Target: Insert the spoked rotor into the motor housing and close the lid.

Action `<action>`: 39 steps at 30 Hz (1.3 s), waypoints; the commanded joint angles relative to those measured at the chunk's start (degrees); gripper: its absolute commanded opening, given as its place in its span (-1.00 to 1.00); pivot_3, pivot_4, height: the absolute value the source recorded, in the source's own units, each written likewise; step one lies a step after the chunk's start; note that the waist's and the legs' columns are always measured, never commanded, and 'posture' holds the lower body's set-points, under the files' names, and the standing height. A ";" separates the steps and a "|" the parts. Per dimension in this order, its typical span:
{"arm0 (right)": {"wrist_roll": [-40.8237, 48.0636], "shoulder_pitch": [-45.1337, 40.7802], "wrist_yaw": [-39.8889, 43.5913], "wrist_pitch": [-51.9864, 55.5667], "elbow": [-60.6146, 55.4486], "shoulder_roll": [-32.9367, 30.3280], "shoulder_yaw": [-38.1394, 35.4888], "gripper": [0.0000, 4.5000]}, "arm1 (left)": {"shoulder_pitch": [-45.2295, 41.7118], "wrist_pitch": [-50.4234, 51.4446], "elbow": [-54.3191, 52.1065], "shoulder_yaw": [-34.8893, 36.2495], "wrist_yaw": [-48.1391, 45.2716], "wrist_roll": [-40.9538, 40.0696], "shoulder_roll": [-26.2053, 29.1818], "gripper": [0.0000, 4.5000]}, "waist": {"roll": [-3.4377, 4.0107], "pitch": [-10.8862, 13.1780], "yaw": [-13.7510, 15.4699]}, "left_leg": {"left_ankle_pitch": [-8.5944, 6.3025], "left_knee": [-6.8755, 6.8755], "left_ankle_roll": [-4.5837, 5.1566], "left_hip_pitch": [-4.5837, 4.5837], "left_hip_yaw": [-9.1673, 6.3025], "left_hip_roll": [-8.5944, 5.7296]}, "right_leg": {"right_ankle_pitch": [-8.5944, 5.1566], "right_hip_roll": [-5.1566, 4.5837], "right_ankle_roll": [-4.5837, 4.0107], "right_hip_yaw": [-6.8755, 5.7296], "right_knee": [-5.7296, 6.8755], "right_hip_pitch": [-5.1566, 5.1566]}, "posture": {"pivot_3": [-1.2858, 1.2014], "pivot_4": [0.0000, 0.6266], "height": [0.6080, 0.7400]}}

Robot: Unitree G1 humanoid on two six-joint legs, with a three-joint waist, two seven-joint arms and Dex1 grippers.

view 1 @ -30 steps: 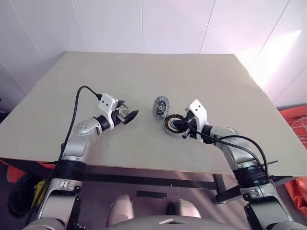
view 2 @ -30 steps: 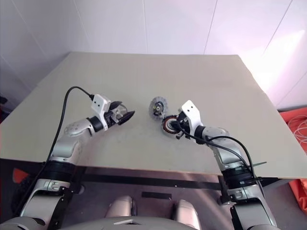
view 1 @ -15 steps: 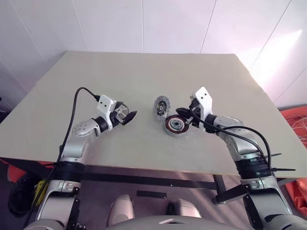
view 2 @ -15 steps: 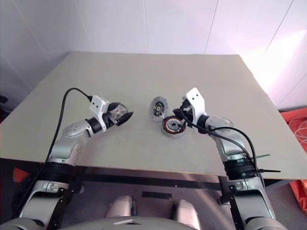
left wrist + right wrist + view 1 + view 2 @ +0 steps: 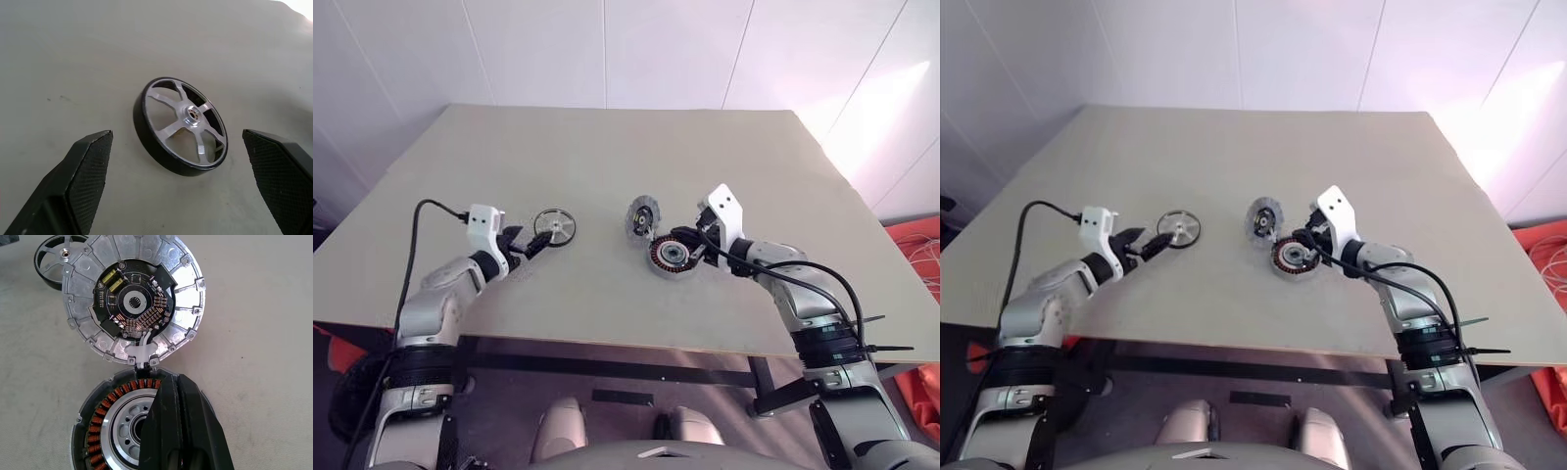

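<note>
The left gripper (image 5: 530, 245), which a second earlier hung open over the spoked rotor (image 5: 553, 226), had drawn back toward the table's left edge, its fingers (image 5: 88, 171) spread wide apart with nothing between them. The rotor lay flat on the table just beyond the fingertips, well apart from the motor housing (image 5: 672, 258). The right gripper (image 5: 690, 243), earlier laid over the housing, had lifted slightly and hung over its copper windings with its fingers (image 5: 178, 431) pressed together, holding nothing. One rotor, one housing and one lid (image 5: 134, 298) were on the table, the silvery lid lying open just beside the housing and joined to it by a short white lead.
</note>
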 commanded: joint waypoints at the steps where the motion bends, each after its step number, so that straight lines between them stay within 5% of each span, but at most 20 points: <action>1: 0.18 -1.17 0.11 -1.27 -0.81 -0.16 -0.37 -0.99 | -1.18 1.46 -0.09 3.06 2.95 -2.05 -0.72 1.00 | 0.00 0.00 0.02 | 0.00 0.00 0.00 0.00 0.00 0.00 | 0.00 0.00 0.00 0.00 0.00 0.00 | 0.03 -1.00 1.00; 11: 0.16 -1.53 0.36 -1.49 -0.68 -0.27 -0.52 -0.99 | -6.28 12.71 3.41 8.43 7.12 -11.93 -5.67 1.00 | -0.02 0.01 0.08 | 0.00 0.02 0.00 0.00 -0.02 -0.01 | 0.00 0.00 0.00 -0.01 0.00 0.02 | 0.03 -1.00 1.00; 25: 0.30 -1.06 -0.52 -1.40 -1.46 -0.64 -1.31 -0.99 | -10.46 15.03 9.70 9.17 11.15 -13.18 -7.79 1.00 | -0.03 0.01 0.09 | 0.00 0.02 0.01 -0.02 -0.03 -0.02 | -0.11 0.00 0.19 -0.01 -0.02 0.02 | 0.03 -1.00 1.00; 29: 0.35 -0.96 -0.46 -1.41 -1.61 -0.72 -1.28 -1.00 | -10.76 15.24 9.95 9.46 11.08 -13.89 -8.34 0.61 | -0.03 0.01 0.10 | -0.01 0.02 0.02 -0.02 -0.03 -0.02 | -0.08 0.00 0.14 -0.01 -0.02 0.02 | 0.03 -1.00 1.00; 35: 0.31 -1.06 -0.39 -1.51 -1.38 -0.90 -1.33 -1.00 | -10.59 15.31 9.65 9.29 10.71 -14.37 -8.58 -0.29 | -0.04 0.02 0.10 | -0.01 0.02 0.02 -0.02 -0.03 -0.02 | -0.09 0.00 0.16 -0.01 -0.03 0.02 | 0.03 -1.00 1.00; 39: 0.27 -1.11 -0.47 -1.61 -1.25 -1.01 -1.40 -1.00 | -10.52 15.23 9.70 9.27 10.97 -14.33 -8.53 -0.29 | -0.04 0.02 0.10 | -0.01 0.02 0.02 -0.02 -0.03 -0.02 | -0.13 0.00 0.23 -0.01 -0.03 0.02 | 0.03 -1.00 1.00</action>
